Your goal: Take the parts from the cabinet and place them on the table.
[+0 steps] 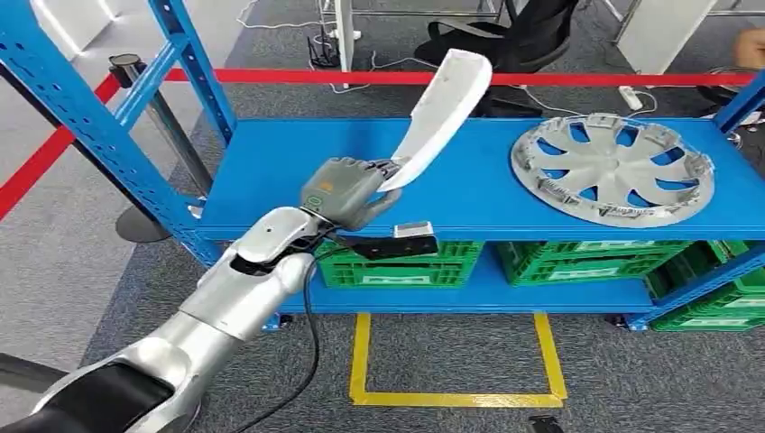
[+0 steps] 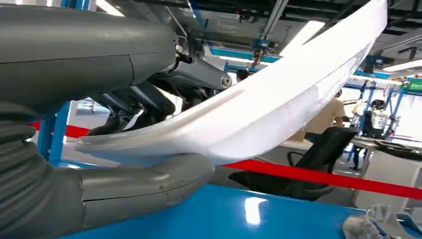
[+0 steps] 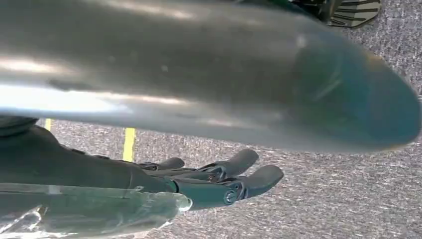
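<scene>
In the left wrist view the far tip of the white part (image 2: 278, 107) is cut off by the picture's edge, and the dark fingers (image 2: 134, 107) are partly hidden behind it. A pale object (image 2: 370, 226) at the corner is blurred, perhaps the wheel cover (image 1: 613, 167). In the right wrist view the right hand (image 3: 219, 181) is partly covered by its own blurred finger.

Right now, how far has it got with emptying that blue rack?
Nothing looks delivered yet; no table is in sight. In hand: the left hand grips one end of the long white curved part, lifted off the blue shelf. The right hand hangs over the floor, holding nothing. Left to do: carry this part away, then fetch the silver wheel cover lying on the shelf.
</scene>
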You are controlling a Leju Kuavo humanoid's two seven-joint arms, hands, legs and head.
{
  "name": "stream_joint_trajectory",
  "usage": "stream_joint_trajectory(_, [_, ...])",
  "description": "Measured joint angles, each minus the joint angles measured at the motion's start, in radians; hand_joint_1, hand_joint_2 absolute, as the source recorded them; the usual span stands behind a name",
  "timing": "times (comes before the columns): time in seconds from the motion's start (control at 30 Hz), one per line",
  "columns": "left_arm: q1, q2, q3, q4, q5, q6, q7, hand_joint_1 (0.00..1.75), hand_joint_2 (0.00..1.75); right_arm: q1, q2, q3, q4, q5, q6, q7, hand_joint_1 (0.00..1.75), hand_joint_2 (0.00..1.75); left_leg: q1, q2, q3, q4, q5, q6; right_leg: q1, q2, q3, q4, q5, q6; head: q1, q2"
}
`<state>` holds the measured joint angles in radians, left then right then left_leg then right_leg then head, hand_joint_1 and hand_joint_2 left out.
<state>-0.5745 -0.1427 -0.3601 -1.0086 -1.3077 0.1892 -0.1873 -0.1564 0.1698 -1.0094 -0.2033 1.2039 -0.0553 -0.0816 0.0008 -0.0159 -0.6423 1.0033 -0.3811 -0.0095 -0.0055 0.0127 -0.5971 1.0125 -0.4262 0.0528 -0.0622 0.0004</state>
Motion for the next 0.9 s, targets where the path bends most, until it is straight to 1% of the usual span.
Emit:
stream_joint_trajectory(0.37, [0.008, -0.001, -0.007, -0.017, 0.012, 0.003, 0.003, 1.75, 1.75, 0.001, -0.003, 0.000, 0.000, 0.000, 0.000, 0.001, 0.00, 0.00, 0.000, 0.000, 0.000, 0.000, 0.000, 0.000, 0.000, 0.000, 0.000, 0.000, 0.000, 0.000, 0.000, 0.000])
stream_joint_trajectory(0.4, [0.008, -0.001, -0.007, -0.018, 0.014, 0.003, 0.003, 1.75, 1.75, 0.001, -0.003, 0.000, 0.000, 0.000, 0.000, 0.001, 0.00, 0.00, -0.006, 0.001, -0.002, 0.005, -0.006, 0.008, -0.005, 0.000, 0.003, -0.009, 0.003, 0.006, 0.000, 0.000])
stream_joint_trajectory(0.43, [0.010, -0.001, -0.007, -0.022, 0.014, 0.003, 0.005, 1.75, 1.75, 0.001, -0.003, 0.000, 0.000, 0.000, 0.000, 0.001, 0.00, 0.00, -0.005, 0.000, 0.000, 0.000, -0.001, 0.018, -0.006, 0.000, 0.005, -0.014, 0.007, 0.012, -0.001, 0.000])
stream_joint_trajectory(0.47, [0.011, -0.003, -0.007, -0.026, 0.015, 0.004, 0.006, 1.75, 1.75, 0.001, -0.003, 0.000, 0.000, 0.000, 0.000, 0.001, 0.00, 0.00, -0.003, 0.001, 0.006, -0.018, 0.010, 0.023, -0.003, 0.001, 0.007, -0.018, 0.012, 0.017, -0.001, 0.000])
stream_joint_trajectory(0.5, [0.012, -0.005, -0.007, -0.028, 0.016, 0.004, 0.006, 1.75, 1.75, 0.002, -0.004, 0.000, 0.000, 0.000, 0.000, 0.001, 0.00, 0.00, 0.005, 0.006, 0.016, -0.035, 0.021, 0.023, -0.005, -0.001, 0.001, -0.010, 0.001, 0.015, 0.000, 0.000])
stream_joint_trajectory(0.53, [0.011, -0.009, -0.008, -0.030, 0.017, 0.005, 0.007, 1.75, 1.75, 0.002, -0.005, 0.000, 0.000, 0.000, 0.000, 0.001, 0.00, 0.00, 0.006, 0.007, 0.018, -0.040, 0.024, 0.027, -0.004, -0.003, -0.011, 0.019, -0.028, 0.019, 0.002, 0.000])
stream_joint_trajectory(0.57, [0.012, -0.010, -0.008, -0.031, 0.017, 0.005, 0.008, 1.75, 1.75, 0.002, -0.005, 0.000, 0.000, 0.000, 0.000, 0.001, 0.00, 0.00, 0.007, 0.008, 0.017, -0.040, 0.025, 0.027, -0.006, -0.003, -0.038, 0.084, -0.070, 0.023, 0.003, 0.000])
stream_joint_trajectory(0.6, [0.015, -0.010, -0.009, -0.032, 0.017, 0.005, 0.010, 1.75, 1.75, 0.002, -0.005, 0.000, 0.000, 0.000, 0.000, 0.001, 0.00, 0.00, 0.007, 0.009, 0.016, -0.040, 0.025, 0.027, -0.008, -0.003, -0.072, 0.165, -0.108, 0.026, 0.003, 0.000])
stream_joint_trajectory(0.63, [0.021, -0.010, -0.011, -0.032, 0.016, 0.005, 0.010, 1.75, 1.75, 0.004, -0.005, -0.001, 0.000, 0.000, 0.000, 0.001, 0.00, 0.00, 0.007, 0.012, 0.014, -0.040, 0.026, 0.026, -0.011, -0.003, -0.107, 0.247, -0.140, 0.032, 0.002, 0.000])
stream_joint_trajectory(0.67, [0.025, -0.011, -0.015, -0.032, 0.014, 0.006, 0.013, 1.75, 1.75, 0.006, -0.005, -0.001, 0.000, 0.000, 0.000, 0.001, 0.00, 0.00, 0.009, 0.012, 0.012, -0.039, 0.028, 0.022, -0.014, -0.003, -0.124, 0.287, -0.150, 0.036, 0.004, 0.000])
stream_joint_trajectory(0.7, [0.030, -0.011, -0.019, -0.032, 0.011, 0.006, 0.015, 1.75, 1.75, 0.007, -0.005, -0.002, 0.000, 0.000, 0.000, 0.001, 0.00, 0.00, 0.011, 0.012, 0.009, -0.039, 0.031, 0.017, -0.019, -0.004, -0.115, 0.273, -0.135, 0.041, 0.003, 0.000])
stream_joint_trajectory(0.73, [0.032, -0.011, -0.023, -0.032, 0.010, 0.006, 0.016, 1.75, 1.75, 0.007, -0.006, -0.004, -0.001, 0.000, 0.000, 0.001, 0.00, 0.00, 0.015, 0.012, 0.005, -0.037, 0.033, 0.012, -0.024, -0.004, -0.086, 0.218, -0.103, 0.046, 0.003, 0.000])
stream_joint_trajectory(0.77, [0.033, -0.011, -0.024, -0.032, 0.009, 0.006, 0.016, 1.75, 1.75, 0.006, -0.007, -0.005, -0.001, 0.000, 0.000, 0.001, 0.00, 0.00, 0.022, 0.012, 0.001, -0.033, 0.035, 0.003, -0.031, -0.006, -0.039, 0.133, -0.064, 0.055, 0.003, 0.000])
stream_joint_trajectory(0.8, [0.032, -0.011, -0.025, -0.032, 0.009, 0.007, 0.017, 1.75, 1.75, 0.005, -0.008, -0.005, -0.001, 0.000, 0.000, 0.001, 0.00, 0.00, 0.028, 0.011, -0.006, -0.023, 0.034, -0.008, -0.041, -0.007, 0.015, 0.039, -0.028, 0.067, 0.003, 0.000])
stream_joint_trajectory(0.83, [0.031, -0.011, -0.025, -0.035, 0.009, 0.008, 0.017, 1.75, 1.75, 0.001, -0.002, -0.005, 0.000, 0.000, 0.000, 0.001, 0.00, 0.00, 0.023, 0.009, -0.016, -0.013, 0.034, -0.022, -0.036, 0.004, 0.023, 0.023, -0.047, 0.080, 0.008, 0.000])
stream_joint_trajectory(0.87, [0.031, -0.011, -0.025, -0.037, 0.008, 0.009, 0.019, 1.75, 1.75, 0.002, 0.001, -0.005, 0.000, 0.000, 0.000, 0.000, 0.00, 0.00, 0.022, 0.008, -0.023, 0.001, 0.035, -0.027, -0.040, 0.014, 0.017, 0.022, -0.032, 0.049, 0.007, 0.000])
stream_joint_trajectory(0.9, [0.031, -0.012, -0.027, -0.039, 0.008, 0.011, 0.019, 1.75, 1.75, 0.004, -0.001, -0.006, 0.000, 0.000, 0.000, 0.000, 0.00, 0.00, 0.021, 0.007, -0.023, -0.004, 0.044, -0.030, -0.039, 0.013, 0.010, 0.029, -0.029, 0.035, 0.003, 0.000])
